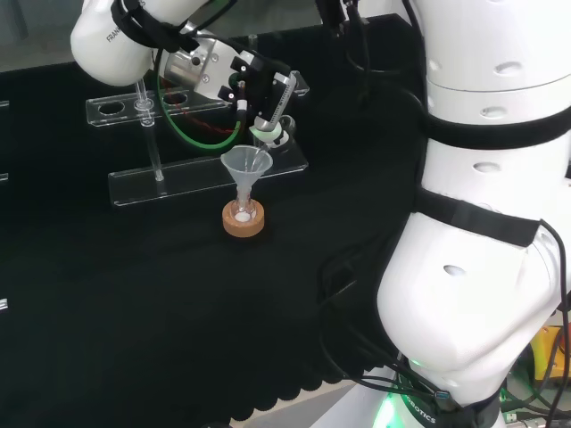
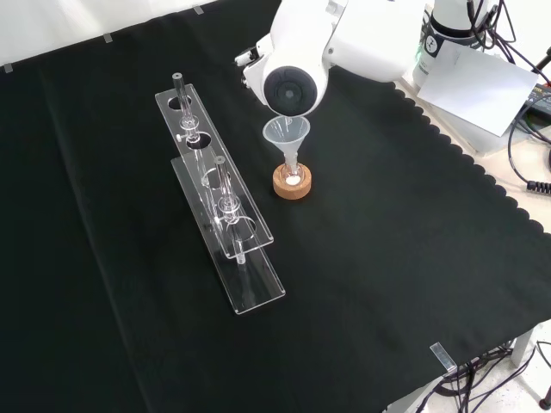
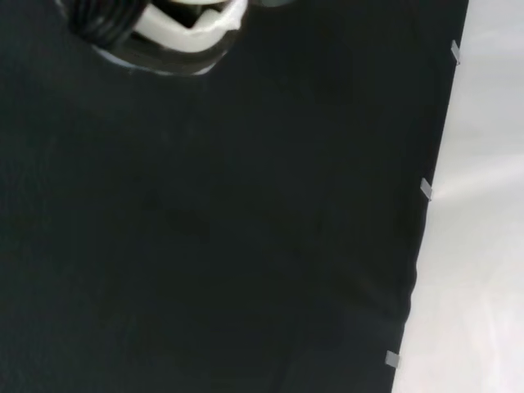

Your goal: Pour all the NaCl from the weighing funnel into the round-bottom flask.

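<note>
Here my hand (image 1: 259, 89) hangs just above the clear funnel (image 1: 245, 166), tipped slightly down toward its mouth in the head view. Something small, pale and glassy sits at my fingertips right over the funnel's rim; I take it for the weighing funnel (image 1: 265, 135), though it is too small and clear to make out its shape or what is in it. My fingers point nearly level around it, but I cannot tell whether they are closed on it.

The funnel is a clear cone, wide at the top, with a narrow stem running straight down into the flask (image 1: 243, 212). The flask stands upright in a cork ring (image 1: 244, 223) on the black cloth (image 1: 134, 303). A small white heap lies at the flask's bottom, plain in the front view (image 2: 293, 180).

In the front view my arm's big white link (image 2: 293, 82) stands just above the funnel (image 2: 287, 133). To the left there, a clear rack (image 2: 219, 202) stands near the flask, apart from it.
</note>
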`<act>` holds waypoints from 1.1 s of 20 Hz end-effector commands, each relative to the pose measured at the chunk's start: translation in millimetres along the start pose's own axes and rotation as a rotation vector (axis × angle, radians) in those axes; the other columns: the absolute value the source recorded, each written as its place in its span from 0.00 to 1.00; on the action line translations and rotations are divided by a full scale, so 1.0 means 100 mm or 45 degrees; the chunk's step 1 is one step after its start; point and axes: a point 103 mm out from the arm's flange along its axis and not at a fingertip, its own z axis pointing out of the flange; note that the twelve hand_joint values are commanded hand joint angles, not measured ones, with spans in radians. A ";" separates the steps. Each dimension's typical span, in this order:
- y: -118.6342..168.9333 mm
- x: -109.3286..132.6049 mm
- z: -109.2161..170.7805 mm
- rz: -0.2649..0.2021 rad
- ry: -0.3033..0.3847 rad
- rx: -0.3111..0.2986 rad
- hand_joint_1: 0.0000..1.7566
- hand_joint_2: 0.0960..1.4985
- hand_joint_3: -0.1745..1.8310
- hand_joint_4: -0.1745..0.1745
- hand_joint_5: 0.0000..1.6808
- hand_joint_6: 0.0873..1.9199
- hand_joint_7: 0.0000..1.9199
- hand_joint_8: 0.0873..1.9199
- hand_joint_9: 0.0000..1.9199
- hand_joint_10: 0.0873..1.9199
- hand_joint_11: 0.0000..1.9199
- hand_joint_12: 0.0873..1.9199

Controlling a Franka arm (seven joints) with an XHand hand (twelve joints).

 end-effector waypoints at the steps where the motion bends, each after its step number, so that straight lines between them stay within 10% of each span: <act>1: 0.03 -0.03 0.11 -0.009 0.083 -0.040 0.61 0.46 0.41 1.00 0.65 0.49 0.32 0.31 0.46 0.21 0.34 0.62; 22: 0.24 -0.10 0.42 -0.069 0.385 -0.115 0.61 0.46 0.41 1.00 0.65 0.49 0.32 0.31 0.48 0.21 0.37 0.61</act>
